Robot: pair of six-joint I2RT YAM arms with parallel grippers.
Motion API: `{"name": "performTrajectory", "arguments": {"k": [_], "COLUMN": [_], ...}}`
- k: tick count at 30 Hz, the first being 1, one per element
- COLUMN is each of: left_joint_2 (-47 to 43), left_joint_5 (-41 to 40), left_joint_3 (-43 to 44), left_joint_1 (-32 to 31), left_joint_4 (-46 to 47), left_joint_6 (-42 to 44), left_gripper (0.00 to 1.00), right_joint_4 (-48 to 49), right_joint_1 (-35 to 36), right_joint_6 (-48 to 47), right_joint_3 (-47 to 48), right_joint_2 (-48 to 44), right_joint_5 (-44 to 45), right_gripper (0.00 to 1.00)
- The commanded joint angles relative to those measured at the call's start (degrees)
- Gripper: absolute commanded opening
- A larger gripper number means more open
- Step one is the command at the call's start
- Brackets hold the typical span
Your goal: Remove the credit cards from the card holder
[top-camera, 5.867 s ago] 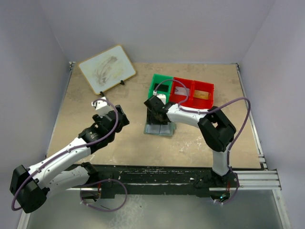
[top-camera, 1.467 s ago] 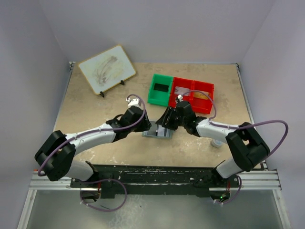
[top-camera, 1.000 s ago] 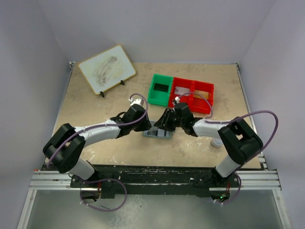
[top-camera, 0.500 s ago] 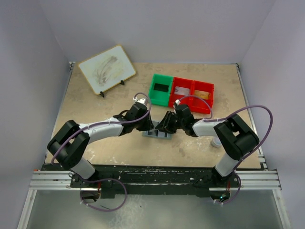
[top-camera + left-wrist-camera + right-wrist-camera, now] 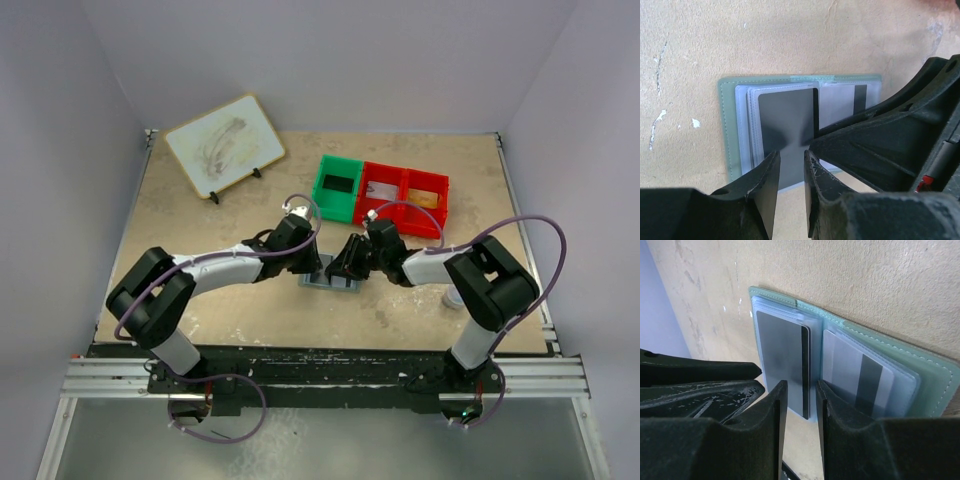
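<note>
Over the card holder, left hand and right hand hang part-open — let's pinch the dark card squarely.

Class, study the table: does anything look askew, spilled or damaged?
Nothing spilled or broken. The card holder lies open and flat, cards in its sleeves. Only the table shows white scuffs, and the board at the back left is smudged.

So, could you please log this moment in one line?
card holder: open flat | left end effector, right end effector: ajar over dark card
</note>
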Motion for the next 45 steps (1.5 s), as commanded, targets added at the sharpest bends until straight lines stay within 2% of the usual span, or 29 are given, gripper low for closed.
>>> {"name": "performTrajectory", "arguments": {"k": [1, 16, 45], "left_joint_2": [0.9, -0.7, 1.0], "left_joint_5": [0.3, -1.4, -4.1], "left_joint_3": [-1.2, -4.5, -1.0], "left_joint_1": [0.0, -0.1, -0.2], "left_joint_4": [2.4, 2.6, -2.5], "left_joint_6": [1.2, -0.3, 1.3], "left_gripper": [0.23, 0.21, 0.24], "right_joint_4": [-0.4, -1.4, -2.1], "right_joint_1": [-0.3, -0.4, -0.5], "right_joint_6": [-0.3, -0.3, -0.7], "right_joint_3": [0.2, 0.8, 1.1], "right_joint_2": [1.0, 1.2, 1.1], "right_joint_5": [0.1, 0.4, 0.6], "right_gripper": [0.32, 0.32, 0.33]}}
